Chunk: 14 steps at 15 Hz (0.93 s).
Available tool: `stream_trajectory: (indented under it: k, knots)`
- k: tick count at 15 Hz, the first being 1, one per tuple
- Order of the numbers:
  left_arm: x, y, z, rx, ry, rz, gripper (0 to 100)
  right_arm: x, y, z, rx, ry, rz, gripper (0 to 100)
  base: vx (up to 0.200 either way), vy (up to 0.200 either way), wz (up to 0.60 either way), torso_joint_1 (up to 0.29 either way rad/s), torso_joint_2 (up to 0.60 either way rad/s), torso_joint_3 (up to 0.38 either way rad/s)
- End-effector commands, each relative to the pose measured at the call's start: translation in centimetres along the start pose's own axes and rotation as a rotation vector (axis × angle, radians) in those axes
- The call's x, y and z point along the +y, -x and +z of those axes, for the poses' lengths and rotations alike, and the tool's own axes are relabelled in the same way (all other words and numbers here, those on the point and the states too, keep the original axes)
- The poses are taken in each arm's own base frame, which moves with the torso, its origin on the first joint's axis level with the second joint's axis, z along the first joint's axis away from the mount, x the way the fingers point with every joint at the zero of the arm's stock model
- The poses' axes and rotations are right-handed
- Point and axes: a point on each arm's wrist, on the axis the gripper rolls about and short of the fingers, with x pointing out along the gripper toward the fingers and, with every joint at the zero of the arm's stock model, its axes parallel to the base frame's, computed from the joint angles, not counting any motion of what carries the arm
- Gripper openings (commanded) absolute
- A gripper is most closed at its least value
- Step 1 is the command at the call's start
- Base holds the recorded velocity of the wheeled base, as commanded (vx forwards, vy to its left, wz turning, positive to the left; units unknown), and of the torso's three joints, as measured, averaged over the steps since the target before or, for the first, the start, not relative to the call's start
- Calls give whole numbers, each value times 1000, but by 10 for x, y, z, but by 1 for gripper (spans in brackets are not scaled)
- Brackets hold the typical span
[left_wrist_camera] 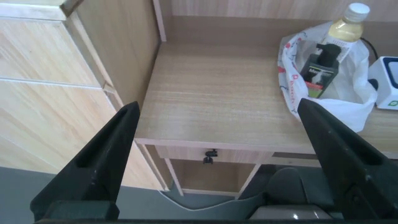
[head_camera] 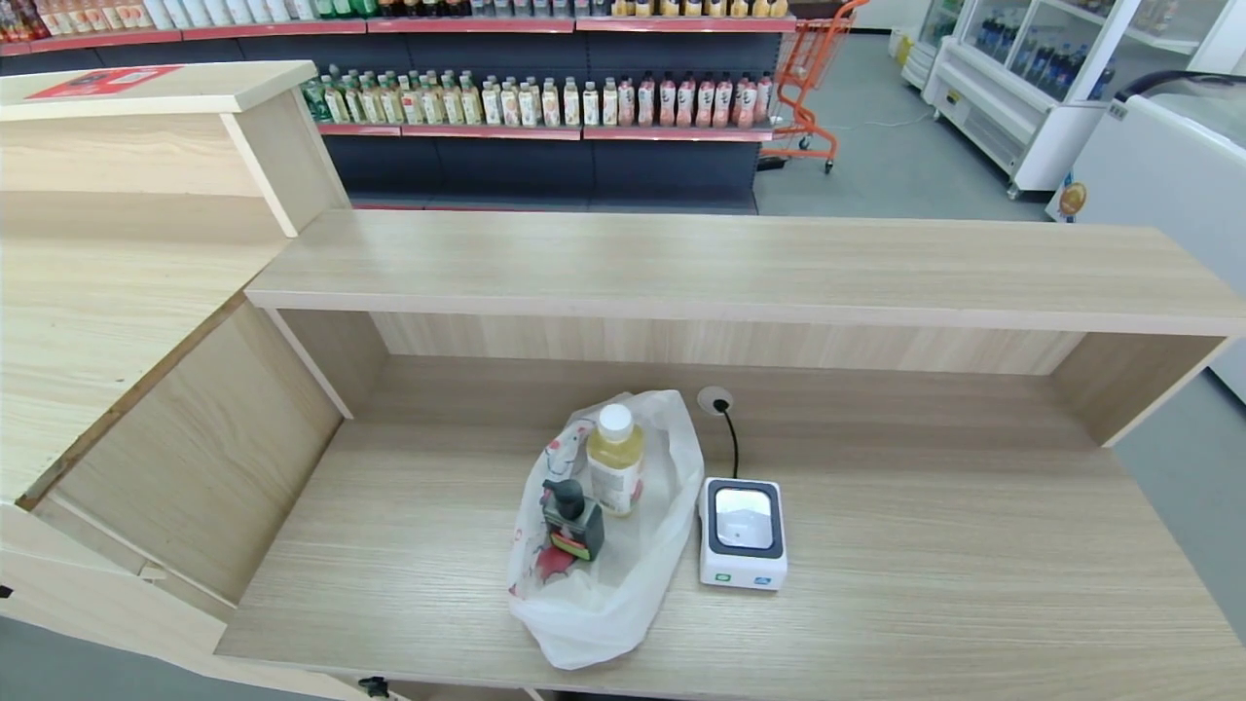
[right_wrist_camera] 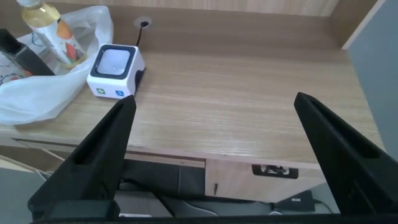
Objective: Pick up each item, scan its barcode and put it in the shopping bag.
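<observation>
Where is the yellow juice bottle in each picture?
Head view: the juice bottle stands in the shopping bag, left of the scanner.
Left wrist view: the juice bottle is in the shopping bag, beyond the dark pump bottle.
Right wrist view: the juice bottle is in the shopping bag, near the scanner.
Shared landmark: the scanner.

Shop, drink shelves (head_camera: 545,97), checkout counter (head_camera: 876,545), scanner (head_camera: 742,533)
</observation>
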Motion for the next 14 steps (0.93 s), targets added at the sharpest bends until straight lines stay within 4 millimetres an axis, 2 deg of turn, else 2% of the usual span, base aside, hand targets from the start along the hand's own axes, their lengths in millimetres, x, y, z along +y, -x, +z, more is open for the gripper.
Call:
stream_trajectory:
  k: [1,4,8,11,12,13,14]
  knots:
    - [0,0,0,0,0,2,100,0,0,0,5,0,1,100,0,-200,0,2,2,2]
    - [0,0,0,1,9,0,100,0,0,0,5,0,1,100,0,-200,0,2,5,-1]
    - [0,0,0,1,4,-1,100,0,0,0,5,-2,1,100,0,0,0,0,0,0]
    - [0,0,0,1,4,-1,100,0,0,0,5,-2,1,100,200,0,0,-2,-4,1]
    - [0,0,0,1,7,2,100,0,0,0,5,-3,1,100,0,0,0,0,0,0]
    - [0,0,0,1,7,2,100,0,0,0,5,-2,1,0,0,0,0,0,0,0]
    - [0,0,0,1,7,0,100,0,0,0,5,0,1,0,0,0,0,0,0,0]
